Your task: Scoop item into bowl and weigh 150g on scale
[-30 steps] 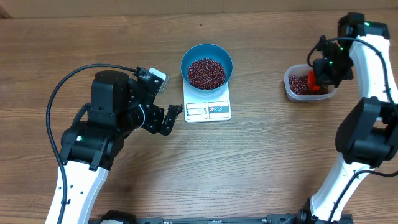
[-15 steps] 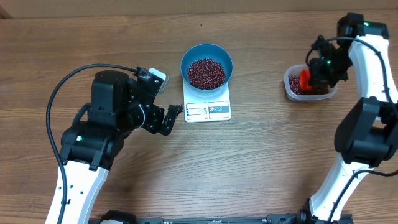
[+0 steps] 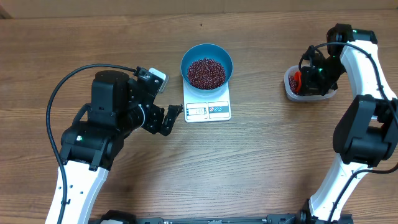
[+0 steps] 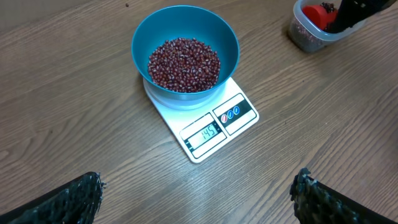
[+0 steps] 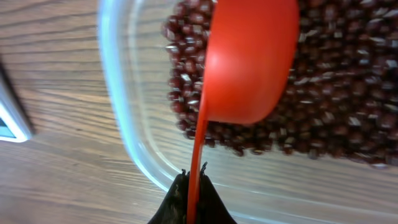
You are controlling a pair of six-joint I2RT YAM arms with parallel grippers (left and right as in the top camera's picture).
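many small maroon beans (image 3: 206, 73) heaped loose in the round blue bowl (image 3: 207, 50), covering its bottom. bowl set on the far part of the white scale (image 3: 208, 111), overhanging its far edge, with display and buttons uncovered along the near edge; reads something like 145 in the left wrist view. more of the same beans in a clear plastic tub (image 3: 290, 90) off to the right on the wooden table (image 3: 261, 162), well apart from the scale. right gripper (image 5: 191, 198): pinched fully closed on the thin handle of a red scoop (image 5: 249, 62) — holds the cup inside the tub, rounded underside toward the wrist camera, close by the tub's wall and right over the beans; touching them or just above, cannot tell. left gripper (image 3: 169, 119): spread as wide as it goes, nothing between the fingers; hangs over bare table just left of the scale's near corner, apart from both scale and bowl, open side turned toward them.
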